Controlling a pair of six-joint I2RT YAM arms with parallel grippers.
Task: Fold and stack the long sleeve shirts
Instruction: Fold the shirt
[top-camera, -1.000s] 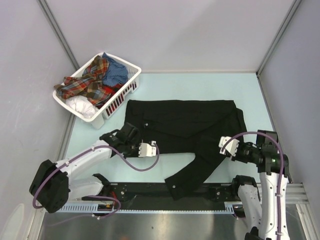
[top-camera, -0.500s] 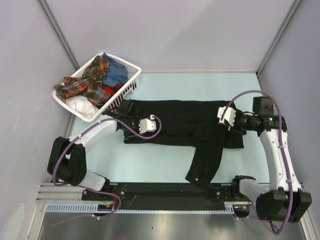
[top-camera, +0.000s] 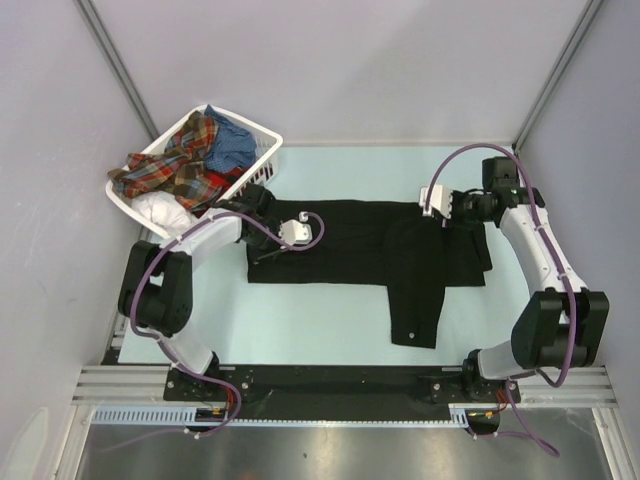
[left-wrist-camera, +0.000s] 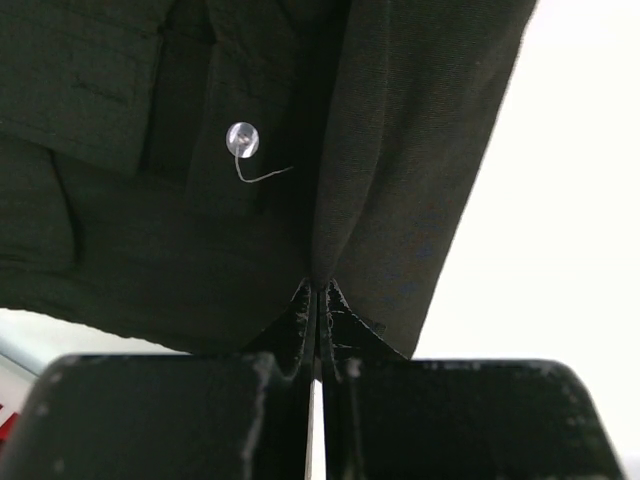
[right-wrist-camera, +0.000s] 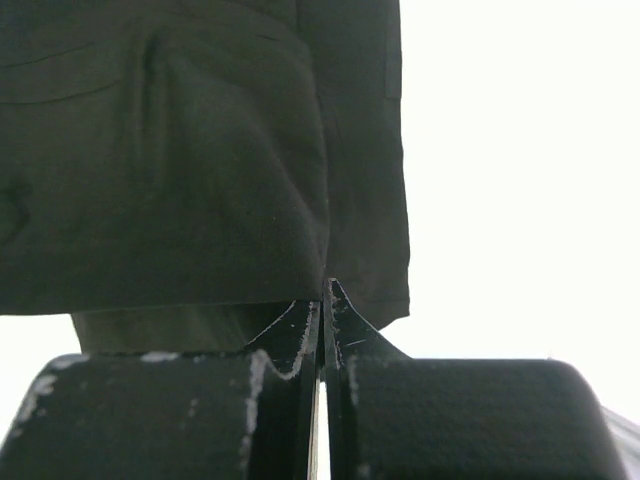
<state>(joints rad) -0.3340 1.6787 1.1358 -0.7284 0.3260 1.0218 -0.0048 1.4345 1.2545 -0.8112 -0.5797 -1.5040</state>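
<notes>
The large black long sleeve shirt (top-camera: 360, 245) lies on the pale table as a folded band, one sleeve (top-camera: 415, 310) trailing toward the near edge. My left gripper (top-camera: 272, 222) is over its left end, shut, with black cloth (left-wrist-camera: 150, 200) pinched at the fingertips (left-wrist-camera: 318, 290); a clear button (left-wrist-camera: 241, 139) shows above them. At the far right corner my right gripper (top-camera: 440, 218) is shut too, gripping a fold of the same shirt (right-wrist-camera: 180, 150) between its tips (right-wrist-camera: 325, 290). A plaid shirt (top-camera: 180, 165), a blue one (top-camera: 230, 145) and a white one (top-camera: 160, 210) lie in the basket.
The white slatted basket (top-camera: 240, 195) stands at the far left, close to my left arm. Grey walls close the table in at the back and on both sides. A metal rail (top-camera: 340, 385) with the arm bases runs along the near edge.
Both grippers have carried the shirt's near edge away from me to the far side, doubling the body over itself. The hanging sleeve has been dragged farther from the rail.
</notes>
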